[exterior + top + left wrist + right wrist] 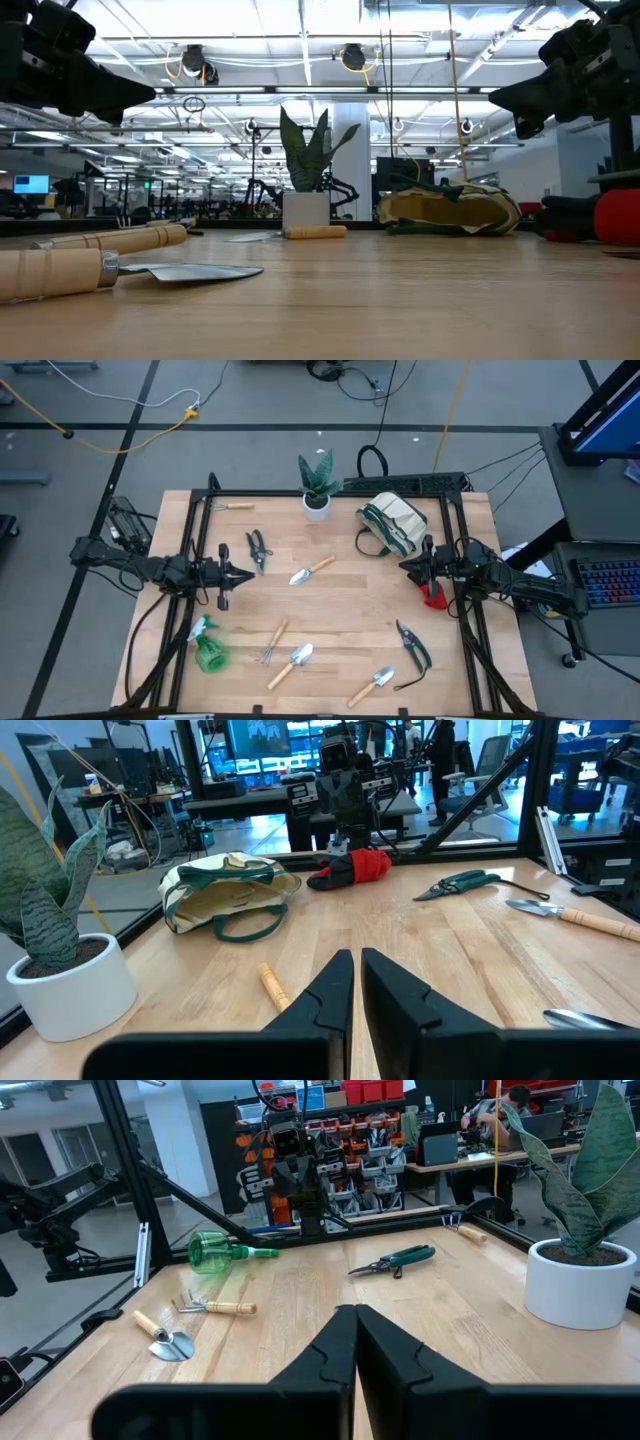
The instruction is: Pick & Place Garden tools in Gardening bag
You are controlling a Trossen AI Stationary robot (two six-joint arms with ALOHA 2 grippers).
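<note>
The beige gardening bag (395,523) lies on its side at the far right of the table. The tools lie flat on the wood: dark-handled pruners (257,549), a trowel (311,571), a fork (272,642), two trowels (292,664) (372,685), green-handled pruners (413,647), a green spray bottle (207,650) and a red item (434,596). My left gripper (245,574) hovers shut and empty at the left, pointing right. My right gripper (403,566) hovers shut and empty at the right, near the bag, pointing left.
A green plant in a white pot (318,485) stands at the far middle, left of the bag. Another wooden-handled tool (234,506) lies at the far left. A black frame (200,540) runs along the table's sides. Bare wood (350,610) lies in the middle.
</note>
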